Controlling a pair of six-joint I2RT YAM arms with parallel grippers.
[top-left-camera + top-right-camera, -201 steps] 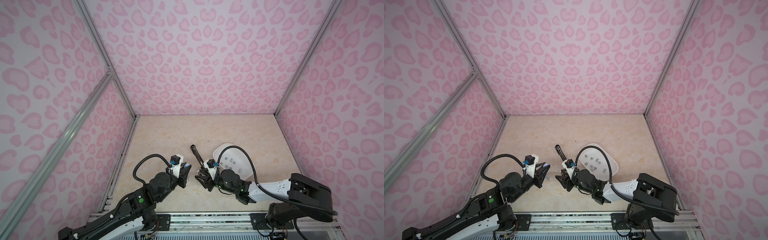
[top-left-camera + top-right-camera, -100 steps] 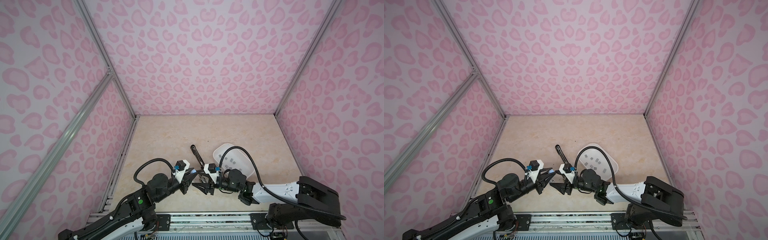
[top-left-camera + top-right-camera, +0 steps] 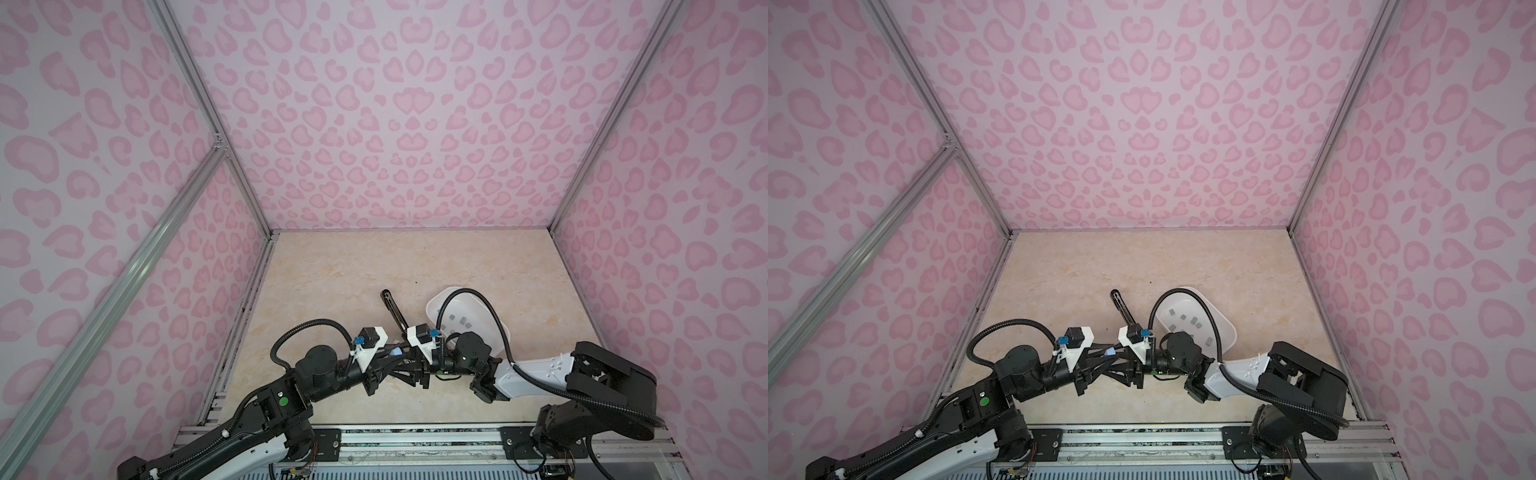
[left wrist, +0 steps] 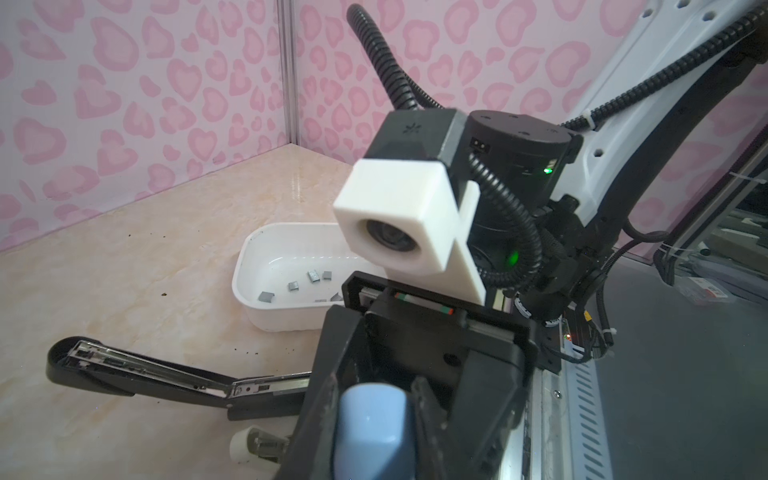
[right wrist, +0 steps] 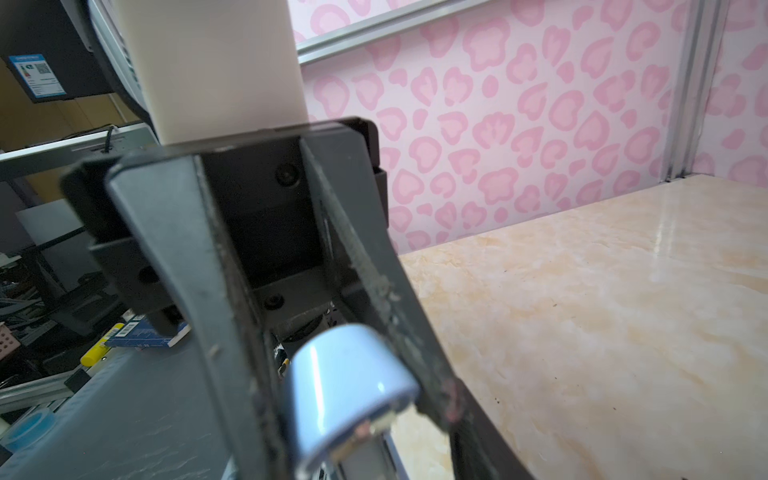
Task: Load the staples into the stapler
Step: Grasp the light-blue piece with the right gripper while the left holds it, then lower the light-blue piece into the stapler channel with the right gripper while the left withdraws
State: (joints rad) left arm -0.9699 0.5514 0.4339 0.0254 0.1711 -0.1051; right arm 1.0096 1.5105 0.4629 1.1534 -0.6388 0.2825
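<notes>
A light-blue stapler (image 3: 397,352) (image 4: 374,424) (image 5: 349,382) hangs well above the table near the front. My left gripper (image 3: 405,364) (image 3: 1121,365) is shut on it. My right gripper (image 3: 392,370) (image 3: 1106,370) faces the left one tip to tip. It is open, with its jaws either side of the same stapler and set wider than it. A black stapler (image 3: 394,309) (image 3: 1123,309) (image 4: 166,374) lies folded open on the table behind them, its metal channel showing. The staples (image 3: 461,322) (image 3: 1187,320) (image 4: 311,276) lie loose in a white tray (image 3: 453,289) (image 4: 245,270) at the right.
A small white piece with metal in it (image 4: 245,446) lies on the table under the grippers. The right arm's cable (image 3: 490,316) arches over the tray. Pink patterned walls close in three sides, and a metal rail (image 3: 415,440) runs along the front edge.
Both grippers have swung round to face each other and closed the gap, so their fingers now overlap. The right jaws widened, then narrowed again.
</notes>
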